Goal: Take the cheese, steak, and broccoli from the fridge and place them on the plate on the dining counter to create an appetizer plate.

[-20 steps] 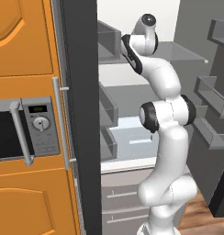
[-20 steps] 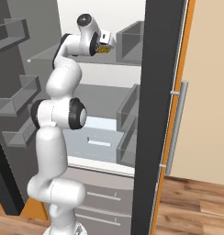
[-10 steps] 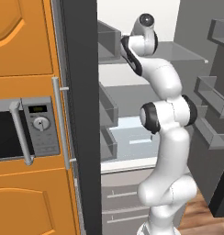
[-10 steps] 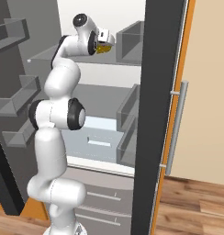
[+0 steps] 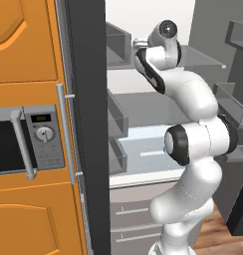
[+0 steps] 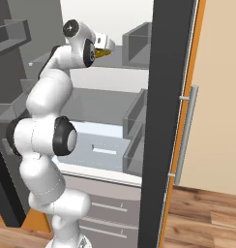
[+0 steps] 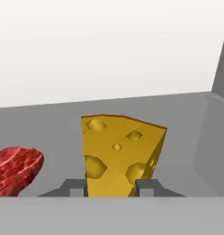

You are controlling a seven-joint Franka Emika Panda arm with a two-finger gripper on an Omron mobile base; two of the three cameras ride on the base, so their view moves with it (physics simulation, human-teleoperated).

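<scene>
Standing upright on a grey fridge shelf: cheese, one yellow-gold wedge, holed and dimpled across its broad face, thin darker orange rind along the top edge, narrower shaded side turned right. Clamped low down between the two dark fingertips of the gripper, one tip pressed against each side of the wedge. Seen from the right base view as a small yellow-gold patch at the gripper, high in the fridge.

Lying just left of the cheese on the same shelf, apart from it: steak, flat red lump with pale marbling, partly cut off by the picture's edge.

Behind both: white rear wall of the fridge; grey side wall rising at the right.

Farther out: white arm reaching up into the open fridge; grey shelves and side bins; pale blue-white drawer below; dark grey door edge; orange cabinet with built-in microwave to the left.
</scene>
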